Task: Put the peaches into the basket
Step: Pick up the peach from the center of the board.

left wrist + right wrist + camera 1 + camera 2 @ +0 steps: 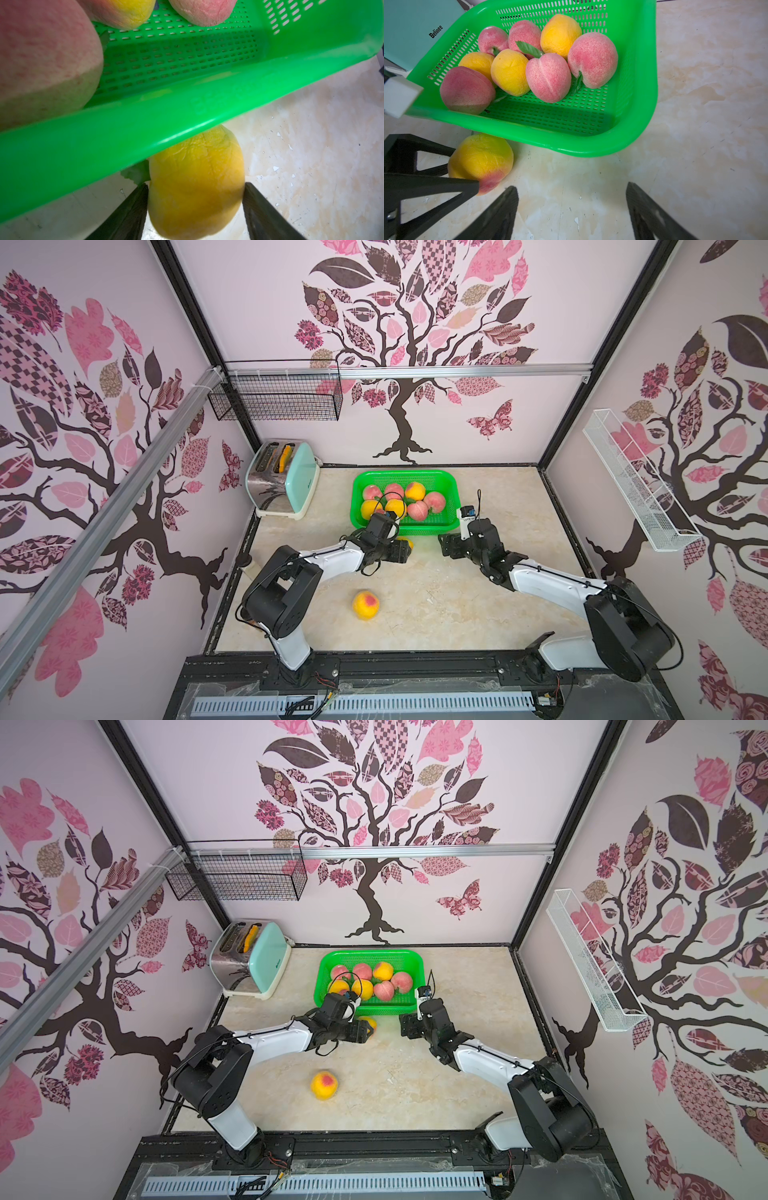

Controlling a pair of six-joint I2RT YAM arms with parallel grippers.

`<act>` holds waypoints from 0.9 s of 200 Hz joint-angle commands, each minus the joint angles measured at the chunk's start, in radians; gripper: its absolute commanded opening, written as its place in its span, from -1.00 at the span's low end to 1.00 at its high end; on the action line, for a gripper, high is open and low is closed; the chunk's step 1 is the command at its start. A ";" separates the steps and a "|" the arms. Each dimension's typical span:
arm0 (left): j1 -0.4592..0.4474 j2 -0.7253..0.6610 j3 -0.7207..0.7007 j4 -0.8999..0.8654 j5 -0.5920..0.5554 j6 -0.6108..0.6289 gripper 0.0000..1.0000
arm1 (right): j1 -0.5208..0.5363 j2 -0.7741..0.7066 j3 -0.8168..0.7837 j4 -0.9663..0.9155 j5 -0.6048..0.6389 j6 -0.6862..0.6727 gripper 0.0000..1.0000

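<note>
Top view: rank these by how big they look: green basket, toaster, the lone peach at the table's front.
1. Green basket, largest.
2. Toaster, somewhat smaller.
3. Lone peach, smallest by far, even though it lies nearest the front.

Toaster [282,481] in far-left corner, blk wire basket [276,398] above it.

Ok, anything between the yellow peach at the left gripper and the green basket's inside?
Yes: the near wall of the bright green perforated plastic basket. The yellow-orange toy peach sits outside it, partly under its rim; the floor just beyond is bare.
</note>
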 commanded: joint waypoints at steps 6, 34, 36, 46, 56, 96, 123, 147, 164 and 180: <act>-0.002 0.001 -0.016 0.022 0.011 0.003 0.44 | -0.002 0.001 0.034 -0.006 -0.003 0.005 0.67; -0.003 -0.005 -0.015 0.019 0.011 0.003 0.44 | -0.002 0.001 0.035 -0.009 0.003 0.002 0.67; -0.002 -0.005 -0.015 0.019 0.011 0.003 0.44 | -0.002 0.001 0.035 -0.009 0.003 0.001 0.67; -0.003 -0.011 -0.018 0.020 0.011 0.003 0.44 | -0.002 0.000 0.034 -0.009 0.004 0.001 0.68; -0.003 -0.016 -0.021 0.020 0.011 0.003 0.43 | -0.002 -0.002 0.035 -0.008 0.002 0.002 0.67; -0.004 -0.035 -0.015 -0.001 0.011 0.003 0.43 | -0.002 0.002 0.036 -0.007 0.000 0.003 0.68; -0.003 -0.061 -0.010 -0.019 0.011 0.003 0.43 | -0.002 0.003 0.036 -0.009 0.000 0.002 0.68; -0.004 -0.083 0.005 -0.042 0.021 0.002 0.43 | -0.002 0.004 0.037 -0.011 0.000 0.002 0.68; -0.005 -0.103 0.014 -0.053 0.028 -0.004 0.43 | -0.002 0.003 0.036 -0.009 -0.001 0.004 0.68; -0.008 -0.127 0.025 -0.071 0.032 -0.009 0.43 | -0.002 0.002 0.036 -0.011 -0.001 0.002 0.68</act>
